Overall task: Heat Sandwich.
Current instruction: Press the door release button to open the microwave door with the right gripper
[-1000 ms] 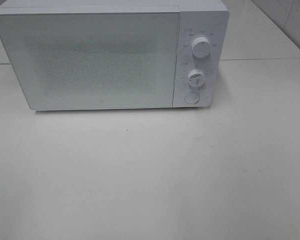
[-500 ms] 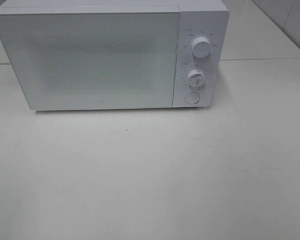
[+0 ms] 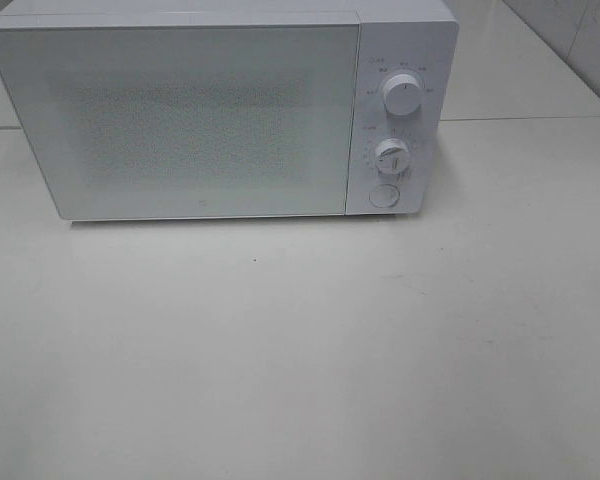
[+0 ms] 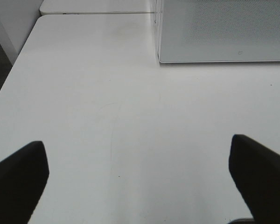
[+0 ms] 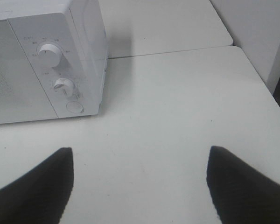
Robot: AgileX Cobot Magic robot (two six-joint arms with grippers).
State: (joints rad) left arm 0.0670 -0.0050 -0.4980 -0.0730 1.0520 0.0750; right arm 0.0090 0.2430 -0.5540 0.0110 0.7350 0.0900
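Left end effector [image 4: 136,142] and right end effector [image 5: 141,149] are hanging wide open, empty, over the tabletop [image 3: 300,350]. The sandwich is showing nowhere (perhaps inside the shut microwave [image 3: 200,120], lying on the far side of both).

Shut microwave [image 3: 200,120] blocks the rear; tabletop [image 3: 300,350] passable

Prob. lab setup — white microwave [image 3: 180,120], plain white tables [image 3: 280,350]

Microwave [image 3: 180,115] on table [image 3: 300,350], rear.
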